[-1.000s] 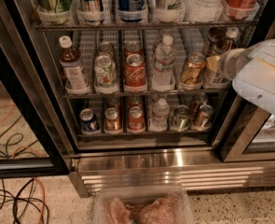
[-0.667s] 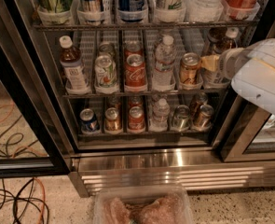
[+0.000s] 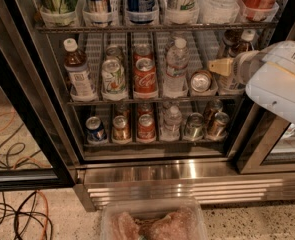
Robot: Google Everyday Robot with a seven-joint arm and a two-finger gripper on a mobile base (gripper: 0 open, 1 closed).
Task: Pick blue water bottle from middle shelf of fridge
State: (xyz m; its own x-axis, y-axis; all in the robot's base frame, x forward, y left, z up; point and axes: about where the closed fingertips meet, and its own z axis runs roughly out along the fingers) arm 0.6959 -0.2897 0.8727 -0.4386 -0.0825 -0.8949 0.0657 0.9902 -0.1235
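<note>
The fridge stands open in front of me. On its middle shelf, a slim bottle with a white cap, brown liquid and a pale label stands at the far left. A second such bottle stands at the far right, largely hidden behind my white arm. My gripper reaches in from the right, just left of that right-hand bottle and above a gold can. The can is tipped, with its top facing me.
The middle shelf also holds a green-white can, a red cola can and a clear water bottle. Cans and a small bottle fill the lower shelf. A clear container of meat sits on the floor in front. Cables lie at the left.
My gripper has pushed a little to the left. The gold can beside it has shifted left and tipped over, so its top now faces me.
</note>
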